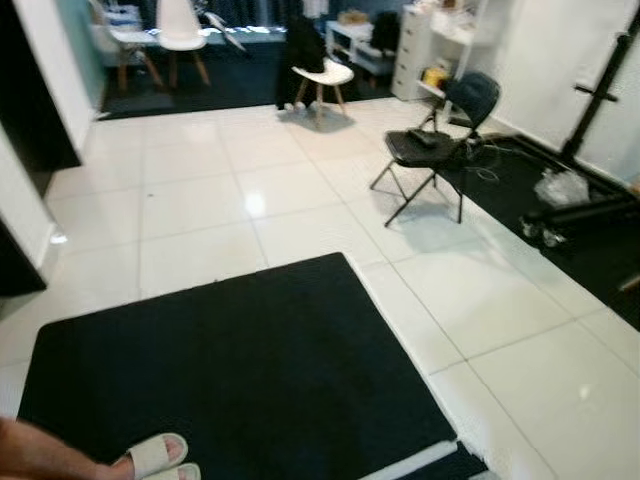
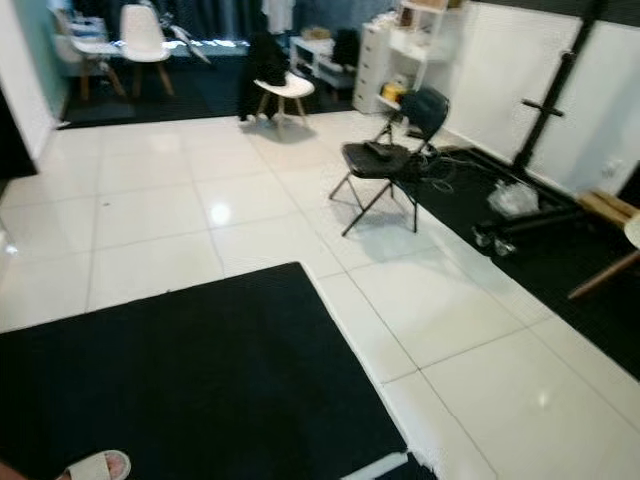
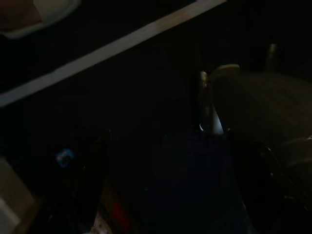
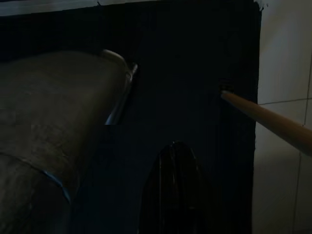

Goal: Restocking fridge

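I face a room with a white tile floor (image 1: 200, 190) and a large black mat (image 1: 230, 370) just ahead of me. Both arms hang idle at my sides. My left gripper (image 3: 165, 195) is over the dark mat, where a pale strip (image 3: 107, 48) crosses the dim left wrist view. My right gripper (image 4: 173, 195) hangs beside my grey leg (image 4: 48, 126), above the mat's edge and the white tiles. A wooden leg (image 4: 273, 124) slants in close to it.
A person's foot in a white slipper (image 1: 155, 457) rests on the mat's near left corner. A black folding chair (image 1: 435, 150) stands ahead to the right, with cables and a black stand (image 1: 590, 120) on a dark mat. A white chair (image 1: 322, 75) and white shelves (image 1: 425, 45) are farther back.
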Motion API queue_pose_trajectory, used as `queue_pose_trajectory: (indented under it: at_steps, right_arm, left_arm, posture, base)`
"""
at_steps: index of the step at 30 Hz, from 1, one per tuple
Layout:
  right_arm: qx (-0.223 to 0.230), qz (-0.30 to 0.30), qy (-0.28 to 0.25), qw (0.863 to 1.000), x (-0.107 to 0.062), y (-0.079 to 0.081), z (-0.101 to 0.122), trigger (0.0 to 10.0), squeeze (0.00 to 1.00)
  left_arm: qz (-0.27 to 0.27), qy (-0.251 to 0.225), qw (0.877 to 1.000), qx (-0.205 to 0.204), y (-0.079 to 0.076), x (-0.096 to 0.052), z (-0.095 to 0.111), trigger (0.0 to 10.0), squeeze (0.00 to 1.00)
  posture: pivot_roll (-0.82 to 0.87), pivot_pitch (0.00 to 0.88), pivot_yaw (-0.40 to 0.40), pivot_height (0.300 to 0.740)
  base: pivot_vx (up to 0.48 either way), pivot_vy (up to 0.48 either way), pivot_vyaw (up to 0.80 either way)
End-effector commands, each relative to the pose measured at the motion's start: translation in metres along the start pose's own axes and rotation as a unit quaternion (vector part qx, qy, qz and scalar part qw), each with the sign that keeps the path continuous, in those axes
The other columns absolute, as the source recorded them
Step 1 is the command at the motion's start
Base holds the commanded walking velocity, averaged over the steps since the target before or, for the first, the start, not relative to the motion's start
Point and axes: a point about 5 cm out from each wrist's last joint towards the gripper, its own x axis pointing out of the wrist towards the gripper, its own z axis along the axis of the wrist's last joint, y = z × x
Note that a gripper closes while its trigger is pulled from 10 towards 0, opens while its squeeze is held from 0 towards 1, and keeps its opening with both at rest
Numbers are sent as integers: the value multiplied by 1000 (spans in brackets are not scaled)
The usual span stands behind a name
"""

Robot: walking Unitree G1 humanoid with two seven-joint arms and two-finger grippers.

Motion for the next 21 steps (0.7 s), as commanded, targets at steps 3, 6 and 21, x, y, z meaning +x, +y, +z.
queue_pose_trajectory:
  at_steps: [3,6,21]
  right_arm:
    - [-6,-4,-2,1000,0,-2,2,10000,0]
    - [-15,-21,-2,1000,0,-5,3,10000,0]
    - [-12,-38,2,999,0,-8,4,10000,0]
  left_arm:
    - [-26,13,1000,3,-14,2,-7,10000,0]
    - [-25,13,1000,3,-14,2,-7,10000,0]
    - [-25,8,1000,-4,-15,3,-4,10000,0]
  posture:
    - [-22,0,-4,740]
    - [-21,0,-5,740]
    - [-21,0,1,740]
  base:
    - [274,0,0]
    - [274,0,0]
    - [272,0,-416]
